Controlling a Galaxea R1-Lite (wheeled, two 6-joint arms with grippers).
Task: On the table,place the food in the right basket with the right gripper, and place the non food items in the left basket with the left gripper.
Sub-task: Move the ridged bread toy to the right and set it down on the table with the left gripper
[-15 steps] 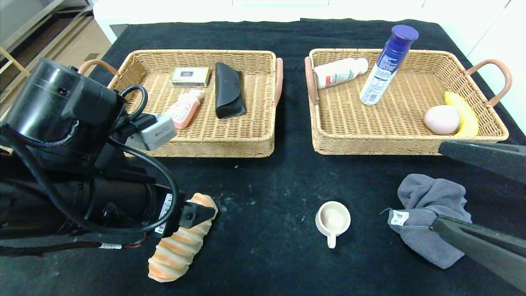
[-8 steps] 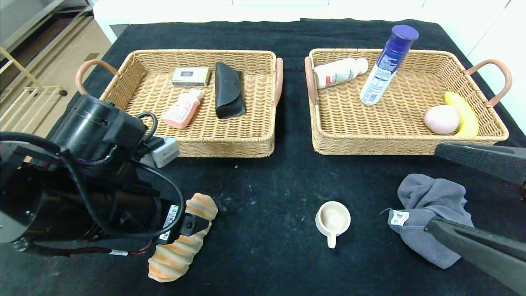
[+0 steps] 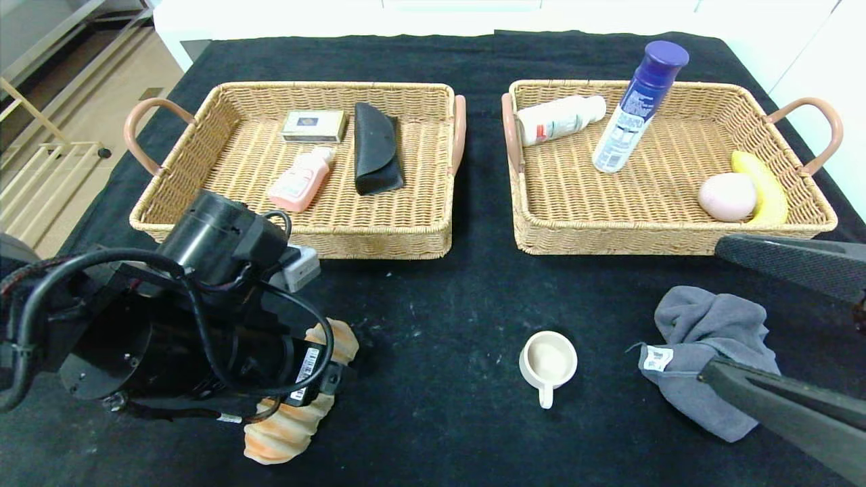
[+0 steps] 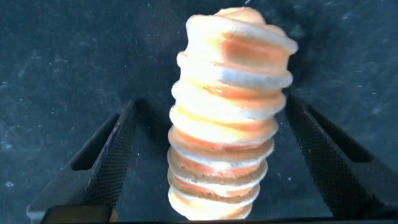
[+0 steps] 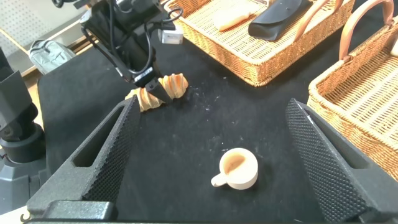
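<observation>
The left gripper (image 4: 211, 162) sits low over the near-left part of the black table (image 3: 433, 304), its fingers spread wide with the ridged orange bread roll (image 4: 227, 112) lying between them; neither finger (image 4: 106, 165) touches the roll, so the grip is released; in the head view the arm covers the middle of the roll (image 3: 291, 412), which rests on the cloth in front of the left basket (image 3: 298, 230).

The right gripper (image 5: 214, 155) hangs at the near-right edge, its fingers also parted and holding nothing; a white cup (image 3: 548, 362) stands on the table ahead of it and toward the left arm; a crumpled grey cloth (image 3: 710, 352) lies just beside its lower finger (image 3: 785, 406).

Beyond the left gripper, the left basket holds a small box (image 3: 314, 126), a pink bottle (image 3: 301, 179) and a black pouch (image 3: 375, 149); beyond the right gripper, the right basket (image 3: 670, 233) holds a white bottle (image 3: 561, 119) on its side, a blue-capped spray can (image 3: 639, 101) leaning, a pink egg-shaped thing (image 3: 726, 196) and a banana (image 3: 764, 186) touching it.
</observation>
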